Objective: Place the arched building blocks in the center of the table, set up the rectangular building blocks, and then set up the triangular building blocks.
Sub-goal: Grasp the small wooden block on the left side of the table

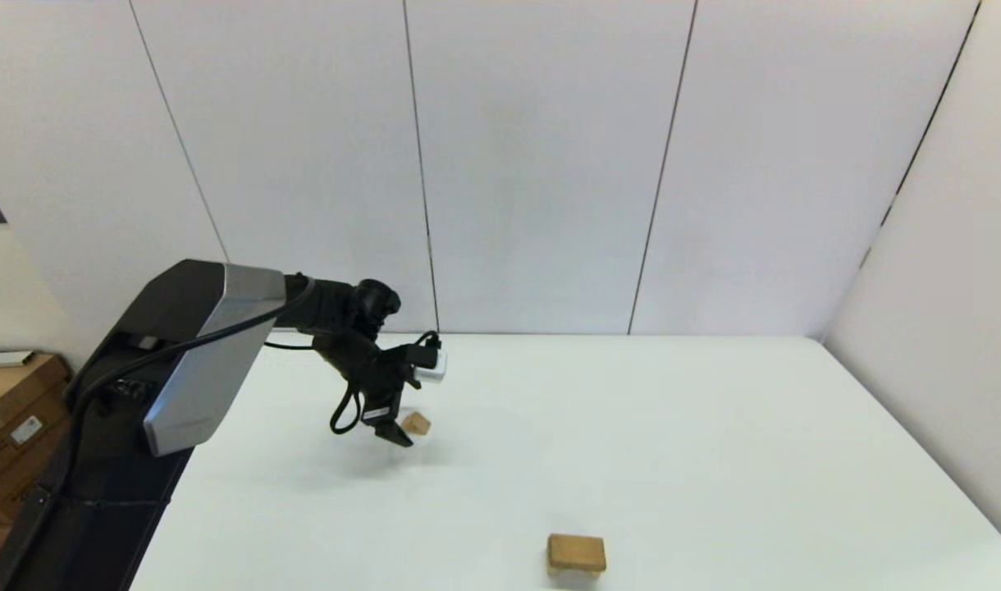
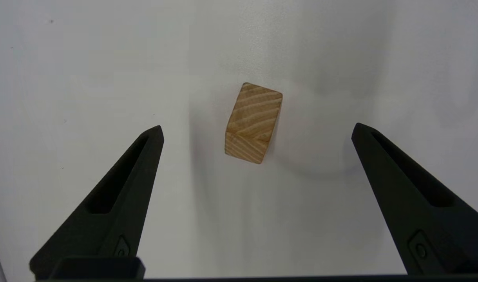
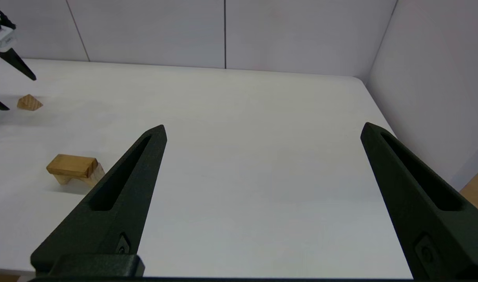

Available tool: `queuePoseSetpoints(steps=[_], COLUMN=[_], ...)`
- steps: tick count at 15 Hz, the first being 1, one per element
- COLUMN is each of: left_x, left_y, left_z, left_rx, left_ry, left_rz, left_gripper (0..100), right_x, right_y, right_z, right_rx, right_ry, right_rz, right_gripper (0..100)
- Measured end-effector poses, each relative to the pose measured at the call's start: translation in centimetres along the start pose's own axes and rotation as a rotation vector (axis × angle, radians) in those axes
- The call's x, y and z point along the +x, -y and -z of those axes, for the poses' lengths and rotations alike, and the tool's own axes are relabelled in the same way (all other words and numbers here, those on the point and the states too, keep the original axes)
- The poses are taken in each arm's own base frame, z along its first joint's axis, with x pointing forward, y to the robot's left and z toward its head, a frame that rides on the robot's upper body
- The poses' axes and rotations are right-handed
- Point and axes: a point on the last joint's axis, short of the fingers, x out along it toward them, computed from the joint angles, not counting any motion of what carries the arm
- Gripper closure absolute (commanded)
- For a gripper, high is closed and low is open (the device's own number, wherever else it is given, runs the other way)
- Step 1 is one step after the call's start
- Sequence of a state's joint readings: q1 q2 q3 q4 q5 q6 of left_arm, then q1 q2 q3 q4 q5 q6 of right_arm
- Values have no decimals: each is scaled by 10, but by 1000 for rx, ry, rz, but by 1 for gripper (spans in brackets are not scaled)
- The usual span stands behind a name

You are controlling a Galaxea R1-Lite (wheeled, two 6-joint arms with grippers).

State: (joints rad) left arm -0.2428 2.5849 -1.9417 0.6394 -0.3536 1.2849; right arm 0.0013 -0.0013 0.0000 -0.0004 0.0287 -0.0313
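Left wrist view puts the wedge [image 2: 254,123] squarely between my two spread fingers [image 2: 133,172], below their tips and touching neither, so my left pincer [image 1: 395,427] is released and hovering over it. The wedge lies slightly turned against the line between my fingers. I judge the step in hand is picking it up. To do it well I would twist the wrist a little so the fingers meet its flat sides rather than its sloped faces, then lower until the tips straddle it before closing. A squeeze on the slopes could pop the small piece out.

My right pincer [image 3: 262,129] is also released, holding nothing, hanging over bare counter [image 1: 714,460] well off to the right.

The stack is well away from my left pincer, toward the robot: the flat slab [image 3: 71,165] sits on the pale arch block [image 3: 91,176], low in the head view. That is where I judge the wedge must go.

Room is generous. Nothing stands between the wedge and the stack, so a lifted carry has an open path. The counter's far edge lies just beyond my left pincer and its left edge lies off to the side, so I would lift straight up and swing inward.
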Motion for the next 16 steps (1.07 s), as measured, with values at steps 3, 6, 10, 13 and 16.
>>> queuePoseSetpoints(steps=[3, 6, 10, 13, 16], left_x=[7, 13, 18, 19, 20], left_y=[0, -1, -1, 0, 0], left_z=[2, 5, 7, 7, 8], left_rx=[-3, -5, -11, -15, -16], left_ry=[-2, -3, -6, -6, -7], left_rz=[7, 9, 19, 22, 24], left_gripper=[0, 0, 0, 0, 0], right_x=[0, 0, 0, 0, 0], right_y=[0, 0, 0, 0, 0], right_z=[0, 0, 0, 0, 0], right_rx=[0, 0, 0, 0, 0], right_ry=[0, 0, 0, 0, 0], right_rz=[0, 0, 0, 0, 0], right_gripper=[0, 0, 0, 0, 0])
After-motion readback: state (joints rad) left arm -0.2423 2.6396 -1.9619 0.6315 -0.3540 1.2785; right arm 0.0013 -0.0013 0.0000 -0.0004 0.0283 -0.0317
